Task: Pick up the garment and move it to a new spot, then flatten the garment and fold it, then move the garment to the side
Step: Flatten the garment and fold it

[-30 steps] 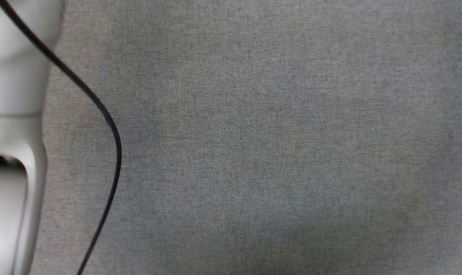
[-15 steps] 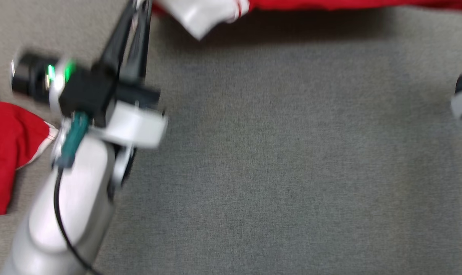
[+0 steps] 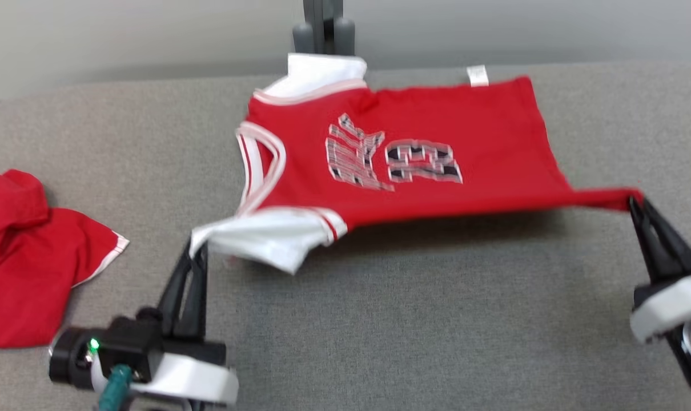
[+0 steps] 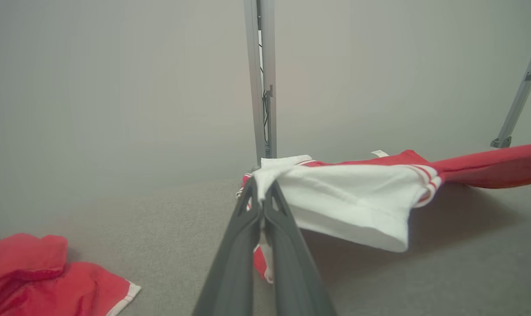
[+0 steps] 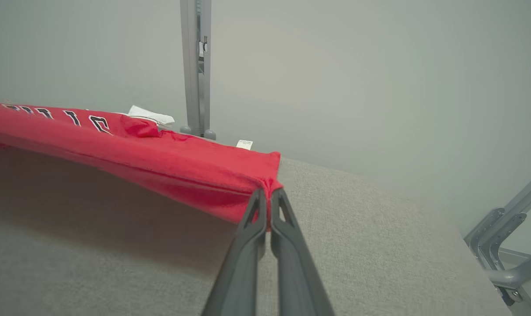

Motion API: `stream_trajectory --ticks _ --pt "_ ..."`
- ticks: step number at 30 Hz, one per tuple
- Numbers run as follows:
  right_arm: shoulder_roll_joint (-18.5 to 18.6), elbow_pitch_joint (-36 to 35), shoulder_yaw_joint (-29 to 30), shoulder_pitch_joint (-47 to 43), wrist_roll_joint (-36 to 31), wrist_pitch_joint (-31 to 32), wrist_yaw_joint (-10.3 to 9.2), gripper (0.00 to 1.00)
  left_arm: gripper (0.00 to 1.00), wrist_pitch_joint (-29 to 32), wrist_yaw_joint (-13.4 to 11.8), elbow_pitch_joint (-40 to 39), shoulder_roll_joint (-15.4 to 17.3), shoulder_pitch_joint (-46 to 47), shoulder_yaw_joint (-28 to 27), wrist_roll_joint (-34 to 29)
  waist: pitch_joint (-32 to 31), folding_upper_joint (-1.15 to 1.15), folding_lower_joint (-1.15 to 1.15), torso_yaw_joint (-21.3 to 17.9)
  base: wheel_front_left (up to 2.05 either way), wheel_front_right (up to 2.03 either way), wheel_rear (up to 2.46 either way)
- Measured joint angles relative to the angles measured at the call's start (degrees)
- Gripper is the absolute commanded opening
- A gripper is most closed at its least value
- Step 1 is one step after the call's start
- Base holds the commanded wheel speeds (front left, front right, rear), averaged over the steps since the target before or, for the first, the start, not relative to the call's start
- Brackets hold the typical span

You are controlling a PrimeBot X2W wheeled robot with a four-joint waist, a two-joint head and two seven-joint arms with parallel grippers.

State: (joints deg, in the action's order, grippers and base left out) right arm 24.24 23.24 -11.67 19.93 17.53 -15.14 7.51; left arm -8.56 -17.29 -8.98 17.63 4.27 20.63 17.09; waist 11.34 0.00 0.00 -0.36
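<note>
A red sleeveless jersey (image 3: 414, 154) with white trim and a printed number lies stretched across the grey table (image 3: 408, 319), its near edge lifted off the surface. My left gripper (image 3: 196, 246) is shut on the jersey's white shoulder corner (image 4: 335, 193) at the lower left. My right gripper (image 3: 634, 201) is shut on the red hem corner (image 5: 265, 184) at the right. The jersey (image 5: 129, 149) hangs taut between the two grippers and casts a shadow on the table beneath.
A second red garment (image 3: 20, 257) with white trim lies crumpled at the table's left edge, also seen as a red heap (image 4: 41, 276). A grey upright post (image 3: 322, 25) stands behind the table's far edge. A metal frame (image 5: 507, 245) sits off the right side.
The head camera has swung upward, bringing the whole jersey and both grippers into view. The jersey now appears spread and stretched between the two shut grippers.
</note>
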Motion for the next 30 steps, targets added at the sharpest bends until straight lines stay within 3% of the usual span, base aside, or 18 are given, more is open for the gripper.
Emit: stream_trajectory --ticks 7,11,16,21,30 --pt "-1.7 -2.6 4.9 -12.0 -3.4 0.0 0.00 0.00 0.00 2.6 -1.7 -0.5 1.5 -8.5 3.0 -1.6 -5.0 0.00 0.00 0.2 0.00 0.00 0.00" --pt "-1.8 -4.9 6.7 -17.2 -4.0 0.0 0.00 0.00 0.00 5.1 -3.5 -3.5 0.9 -12.5 4.8 -2.0 -6.2 0.00 0.00 0.1 0.00 0.00 0.00" --pt "-1.4 -9.7 9.5 -22.4 -4.3 2.5 0.00 0.00 0.00 8.8 -4.0 -6.6 1.5 -15.4 6.2 -1.9 -6.6 0.00 0.00 -0.4 0.00 0.00 0.00" --pt "-1.3 -11.2 6.8 -20.8 -4.7 5.9 -0.01 0.00 0.00 10.1 -2.8 -4.8 0.2 -11.7 6.4 -0.1 -5.7 0.00 0.00 -1.1 0.00 0.00 0.00" --pt "-1.0 -0.5 0.0 -8.5 -6.4 7.5 -0.01 0.00 0.00 8.0 1.4 9.9 -6.3 3.2 5.9 3.6 -3.0 0.00 0.00 -1.1 0.00 0.00 0.00"
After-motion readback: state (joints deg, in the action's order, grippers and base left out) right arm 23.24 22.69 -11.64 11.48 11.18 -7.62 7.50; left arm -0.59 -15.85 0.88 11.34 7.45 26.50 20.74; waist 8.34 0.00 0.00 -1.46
